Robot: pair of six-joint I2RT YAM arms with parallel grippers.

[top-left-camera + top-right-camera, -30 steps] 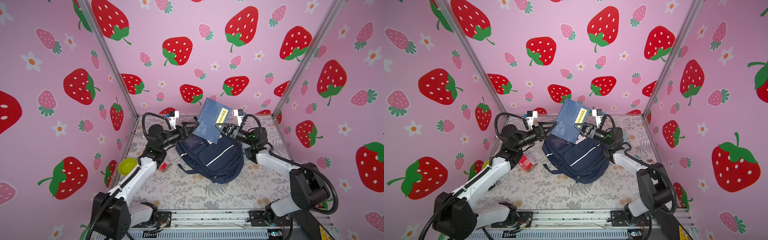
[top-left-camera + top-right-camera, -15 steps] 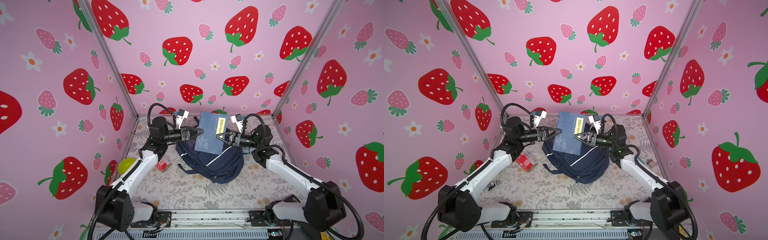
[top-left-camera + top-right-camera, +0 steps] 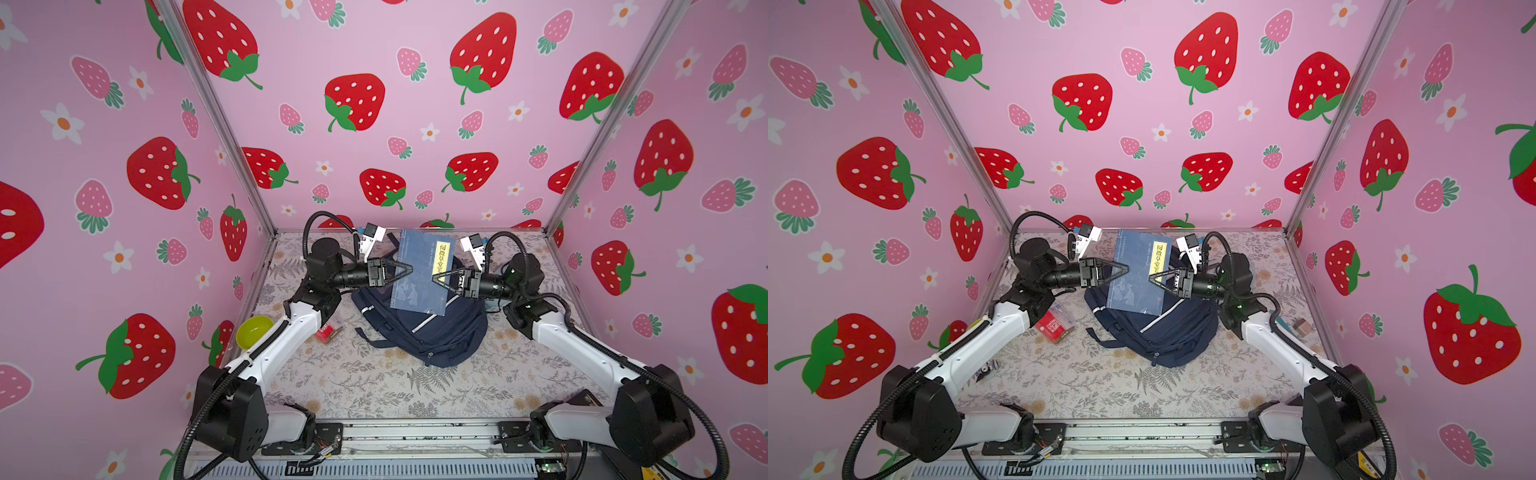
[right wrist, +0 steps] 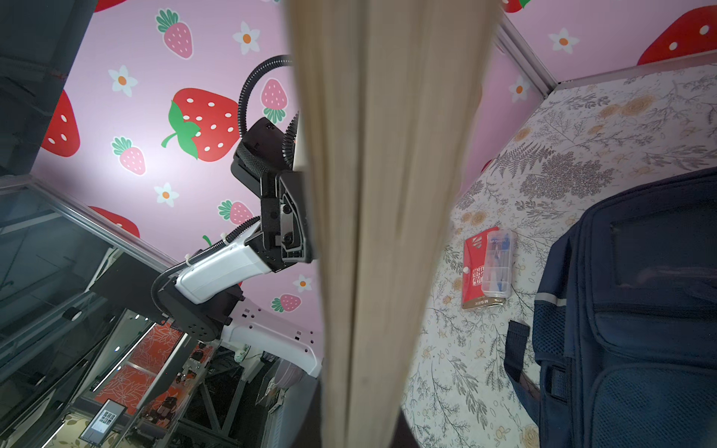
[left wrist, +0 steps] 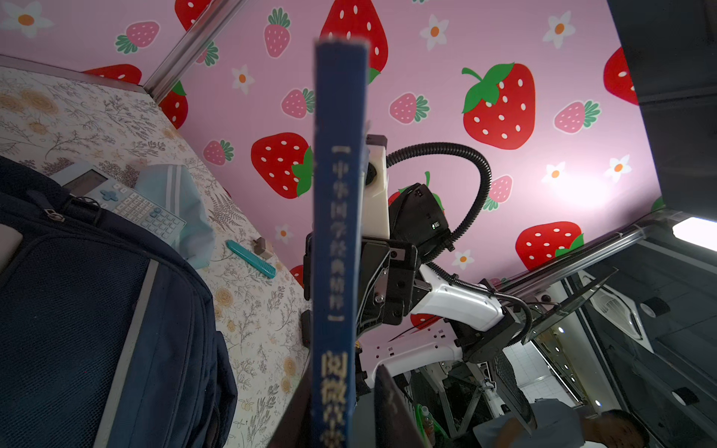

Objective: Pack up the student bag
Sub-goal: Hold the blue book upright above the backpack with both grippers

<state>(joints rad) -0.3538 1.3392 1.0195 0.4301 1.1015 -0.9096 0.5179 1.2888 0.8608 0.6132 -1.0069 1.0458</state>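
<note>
two white-and-black robot arms reach in from the near corners, their grippers facing each other above the table. the left arm (image 3: 291,332) slopes up to a level wrist, and the left gripper (image 3: 409,268) pinches the spine edge of a blue book (image 3: 415,291). the right arm (image 3: 582,348) mirrors it, with the right gripper (image 3: 434,277) clamped on the book's opposite edge.

A robot lab booth: strawberry-print panels (image 3: 415,50) in aluminium framing (image 3: 218,116) around a floral tabletop (image 3: 374,382).
</note>
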